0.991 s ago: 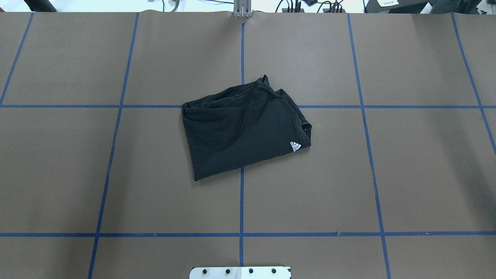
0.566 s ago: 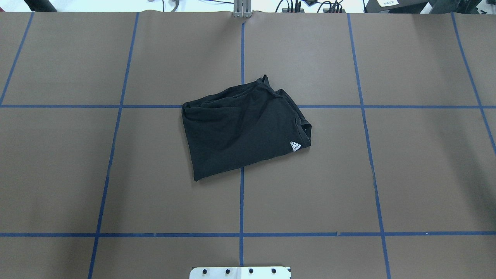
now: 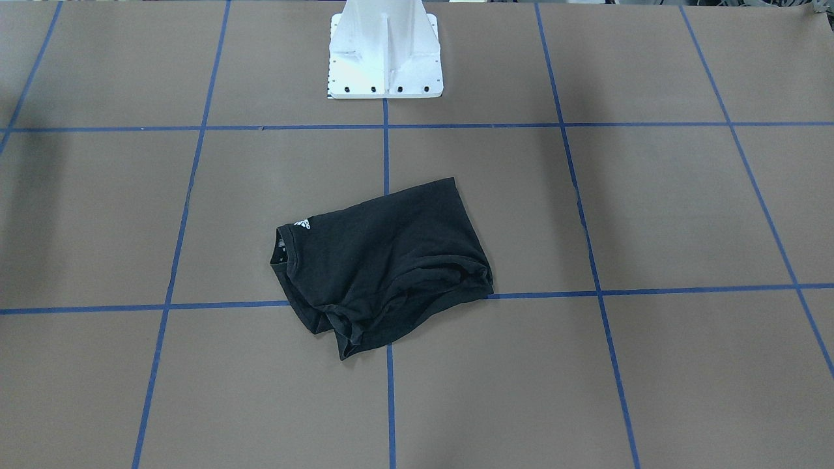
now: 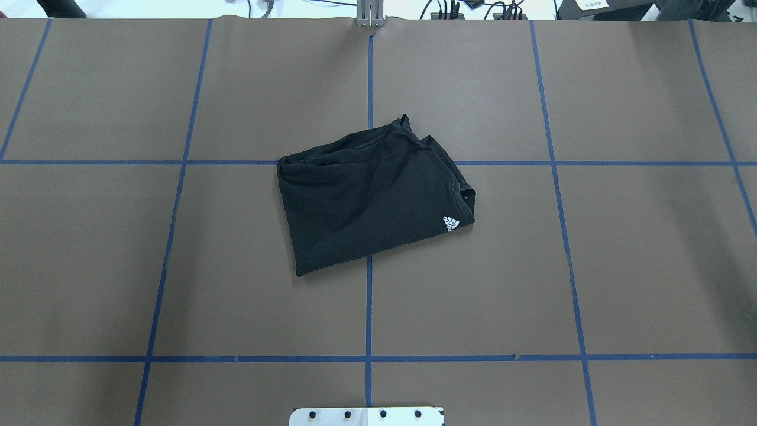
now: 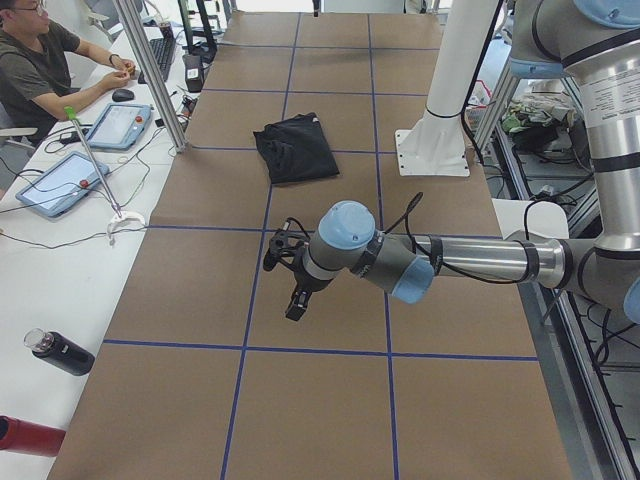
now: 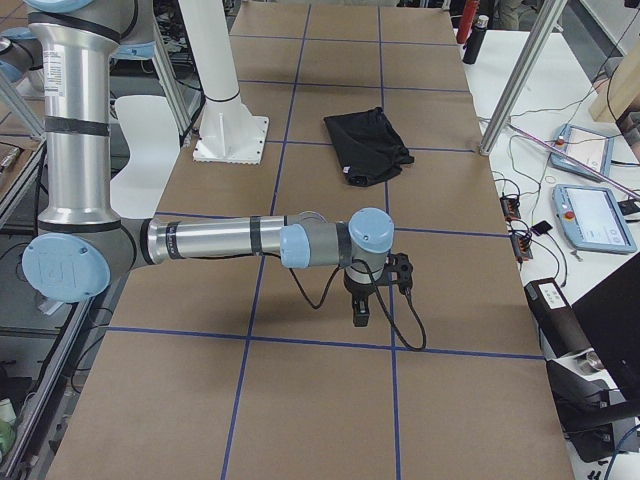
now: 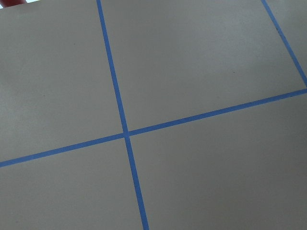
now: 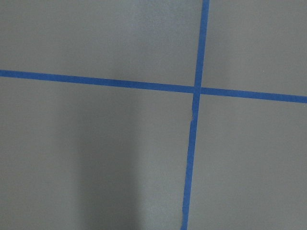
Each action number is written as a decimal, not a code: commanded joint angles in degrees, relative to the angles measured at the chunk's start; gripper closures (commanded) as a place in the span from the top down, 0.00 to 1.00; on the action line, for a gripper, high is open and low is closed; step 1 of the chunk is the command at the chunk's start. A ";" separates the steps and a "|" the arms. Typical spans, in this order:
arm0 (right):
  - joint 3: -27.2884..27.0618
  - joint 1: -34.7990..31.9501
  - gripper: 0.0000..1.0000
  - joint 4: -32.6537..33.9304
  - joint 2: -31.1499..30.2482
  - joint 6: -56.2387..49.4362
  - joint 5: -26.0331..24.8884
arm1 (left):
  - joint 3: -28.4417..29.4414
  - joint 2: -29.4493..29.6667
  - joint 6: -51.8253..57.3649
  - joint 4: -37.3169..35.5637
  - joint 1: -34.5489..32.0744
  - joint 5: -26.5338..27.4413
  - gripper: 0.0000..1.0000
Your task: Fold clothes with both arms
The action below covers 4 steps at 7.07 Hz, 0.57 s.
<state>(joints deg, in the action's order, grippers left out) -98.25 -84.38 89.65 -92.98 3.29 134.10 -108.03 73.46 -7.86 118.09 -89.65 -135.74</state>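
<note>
The clothes are one black T-shirt (image 4: 369, 201), lying folded into a rough rectangle at the middle of the brown table (image 4: 621, 266), its small white logo at the right corner. It also shows in the front-facing view (image 3: 384, 267) and small in both side views (image 5: 297, 150) (image 6: 367, 145). My left gripper (image 5: 292, 298) hangs low over bare table well away from the shirt; I cannot tell whether it is open or shut. My right gripper (image 6: 360, 305) hangs likewise at the other end, state also unclear. Both wrist views show only table and blue tape.
Blue tape lines (image 4: 368, 307) divide the table into squares. The white pedestal base (image 3: 384, 52) stands at the robot's edge. A person (image 5: 40, 60) sits at a side bench with tablets (image 5: 60, 180). A dark bottle (image 5: 60, 352) lies there too.
</note>
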 commanded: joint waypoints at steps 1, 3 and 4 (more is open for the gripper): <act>0.25 -0.08 1.00 0.00 -0.01 -0.13 -0.07 | 0.54 -0.07 -0.23 -0.49 0.00 0.12 1.00; -0.27 -0.08 1.00 0.00 0.08 -0.31 0.28 | 0.62 0.02 -0.14 -3.65 0.00 0.12 1.00; -0.71 -0.08 1.00 0.09 0.08 -0.22 -0.41 | 0.97 0.02 -0.23 -3.57 0.00 0.38 1.00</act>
<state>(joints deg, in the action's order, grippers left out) -98.48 -84.44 89.67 -92.94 3.05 134.17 -107.36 73.47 -8.02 115.04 -89.65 -135.56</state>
